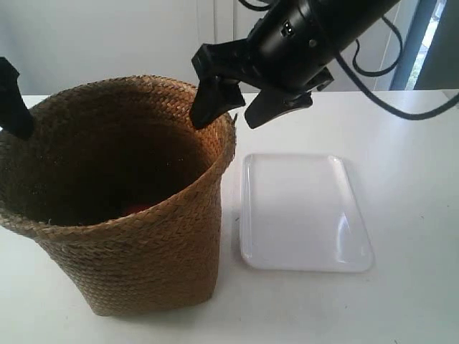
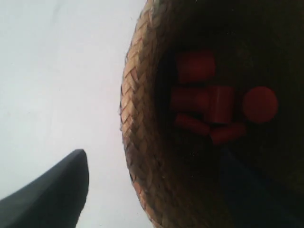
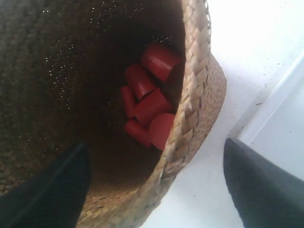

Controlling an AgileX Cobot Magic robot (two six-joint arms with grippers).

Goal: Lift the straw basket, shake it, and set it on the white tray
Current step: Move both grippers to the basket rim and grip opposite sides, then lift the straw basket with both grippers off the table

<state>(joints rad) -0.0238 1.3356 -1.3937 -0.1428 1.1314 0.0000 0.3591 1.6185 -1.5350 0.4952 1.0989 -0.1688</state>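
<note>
The straw basket (image 1: 136, 265) stands upright on the table at the exterior view's left, with the white tray (image 1: 301, 215) lying flat just beside it. Several red cylinders (image 3: 159, 59) lie at its bottom (image 2: 194, 66). My right gripper (image 1: 224, 118) is open and straddles the basket's braided rim (image 3: 194, 71) on the tray side, one finger inside and one outside (image 3: 154, 147). My left gripper (image 2: 154, 159) is open across the opposite rim (image 2: 142, 95). Only one of its black fingers (image 1: 14, 104) shows in the exterior view.
The white table (image 1: 401, 143) runs back to a pale wall. Black cables (image 1: 373, 79) hang from the right arm above the table's far right. An edge of the tray (image 3: 285, 128) shows next to my right gripper's outer finger.
</note>
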